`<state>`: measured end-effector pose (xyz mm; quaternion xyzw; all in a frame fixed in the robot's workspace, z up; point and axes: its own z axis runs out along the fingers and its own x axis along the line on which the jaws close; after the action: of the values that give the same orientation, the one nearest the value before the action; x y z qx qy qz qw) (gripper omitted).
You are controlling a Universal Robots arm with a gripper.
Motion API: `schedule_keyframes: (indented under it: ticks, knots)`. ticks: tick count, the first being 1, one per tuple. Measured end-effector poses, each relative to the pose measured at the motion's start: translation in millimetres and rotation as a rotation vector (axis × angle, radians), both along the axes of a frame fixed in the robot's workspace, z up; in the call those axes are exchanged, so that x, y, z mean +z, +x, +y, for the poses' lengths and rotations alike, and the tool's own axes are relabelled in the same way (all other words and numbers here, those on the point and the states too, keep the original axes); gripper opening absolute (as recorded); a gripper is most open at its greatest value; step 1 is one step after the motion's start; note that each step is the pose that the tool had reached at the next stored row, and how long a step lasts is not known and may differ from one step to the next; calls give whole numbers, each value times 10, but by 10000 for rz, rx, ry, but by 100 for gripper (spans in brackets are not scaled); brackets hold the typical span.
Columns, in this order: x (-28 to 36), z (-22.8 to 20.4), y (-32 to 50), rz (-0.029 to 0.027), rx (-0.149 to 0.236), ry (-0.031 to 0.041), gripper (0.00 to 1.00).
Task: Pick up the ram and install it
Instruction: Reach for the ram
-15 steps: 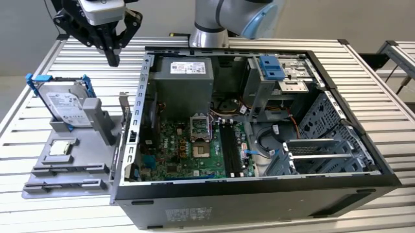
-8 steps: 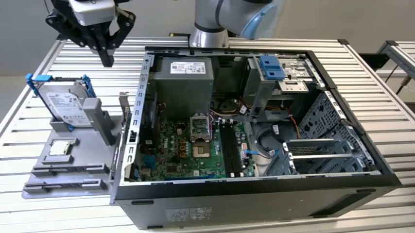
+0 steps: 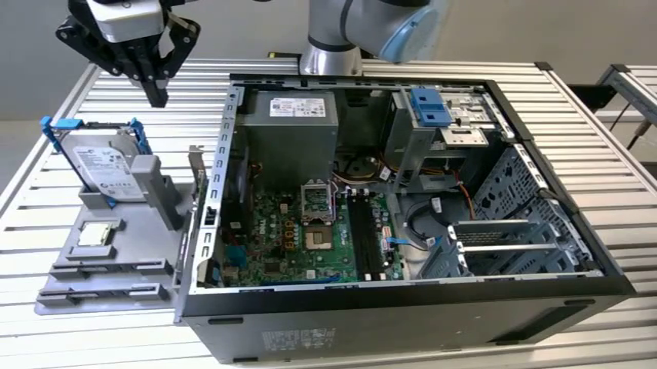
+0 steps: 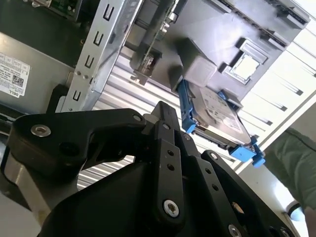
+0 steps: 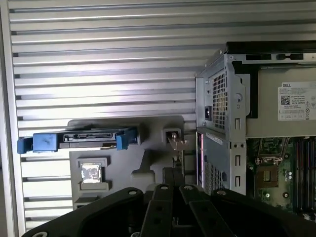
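The gripper (image 3: 157, 98) hangs over the grey tray (image 3: 67, 257) near the blue-framed hard drive (image 3: 103, 165), fingertips pressed together. The exterior view crops its top.

Open computer case (image 3: 339, 311) on slatted metal table (image 3: 575, 92), interior facing up. Inside: grey power supply (image 3: 292, 119), green motherboard (image 3: 272, 231), processor socket (image 3: 316, 207), blue latch (image 3: 431, 106) on drive cage. Toward exterior view's left, touching case: grey fixture tray (image 3: 61, 296). Hard drive (image 3: 103, 165) in blue frame stands upright in tray. Square silver processor chip (image 3: 95, 234) lies flat in recess near drive.
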<state>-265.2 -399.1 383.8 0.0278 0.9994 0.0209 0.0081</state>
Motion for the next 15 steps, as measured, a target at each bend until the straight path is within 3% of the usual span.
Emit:
schedule_keyframes:
  ticks: [15]
  knots:
    - [-31, 0, -487, 0, 41, -35, 0]
